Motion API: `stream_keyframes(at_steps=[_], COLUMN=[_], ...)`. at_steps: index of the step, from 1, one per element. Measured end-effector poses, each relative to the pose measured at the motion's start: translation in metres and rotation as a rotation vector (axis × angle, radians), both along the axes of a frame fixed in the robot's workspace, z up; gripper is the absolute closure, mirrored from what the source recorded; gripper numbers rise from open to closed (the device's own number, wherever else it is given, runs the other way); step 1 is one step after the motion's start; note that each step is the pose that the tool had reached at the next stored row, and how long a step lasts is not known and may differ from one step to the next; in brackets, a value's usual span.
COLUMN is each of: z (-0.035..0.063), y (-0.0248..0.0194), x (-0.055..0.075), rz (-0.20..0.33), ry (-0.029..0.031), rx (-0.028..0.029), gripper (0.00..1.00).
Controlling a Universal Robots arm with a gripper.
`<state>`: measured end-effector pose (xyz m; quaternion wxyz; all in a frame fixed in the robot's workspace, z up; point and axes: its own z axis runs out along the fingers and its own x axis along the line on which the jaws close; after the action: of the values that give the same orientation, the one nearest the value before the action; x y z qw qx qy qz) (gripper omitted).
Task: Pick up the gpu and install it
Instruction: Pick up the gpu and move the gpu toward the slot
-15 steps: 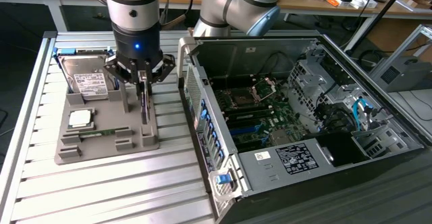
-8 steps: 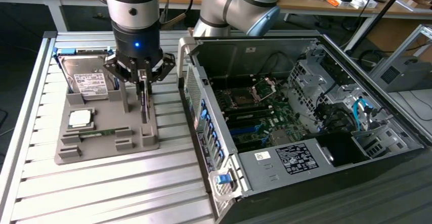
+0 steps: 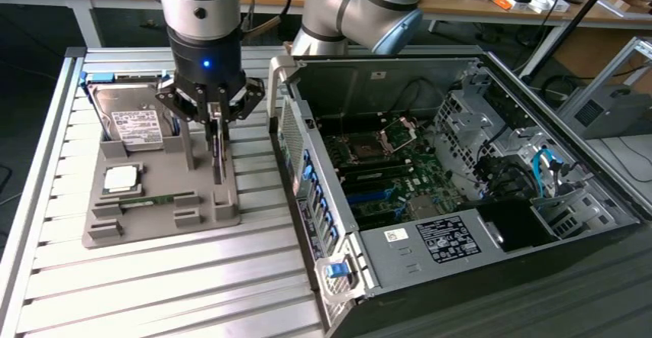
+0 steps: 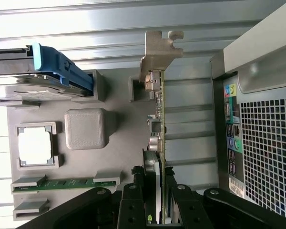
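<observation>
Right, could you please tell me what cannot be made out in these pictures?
Graphics card: edge-on in both views, so its faces are hidden; the gripper covers one end in the wrist view.
Hard drive: label print too small to read in the exterior view.
Computer case: one corner runs off the exterior view's bottom edge.

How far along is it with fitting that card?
Done: the gripper is clamped on the gpu, on edge over the grey tray. In hand: the pickup; lifted clear or not, I cannot tell. Left: the gpu is not yet in the computer case.
</observation>
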<state>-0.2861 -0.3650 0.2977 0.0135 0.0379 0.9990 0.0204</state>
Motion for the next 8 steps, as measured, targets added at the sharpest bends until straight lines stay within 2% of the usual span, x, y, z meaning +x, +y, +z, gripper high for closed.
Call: stream_keyframes(at_steps=[8], z=[0.0028], y=[0.0000], x=[0.0000], rz=[0.000], ry=[0.0000], rx=[-0.0001], gripper=[0.73])
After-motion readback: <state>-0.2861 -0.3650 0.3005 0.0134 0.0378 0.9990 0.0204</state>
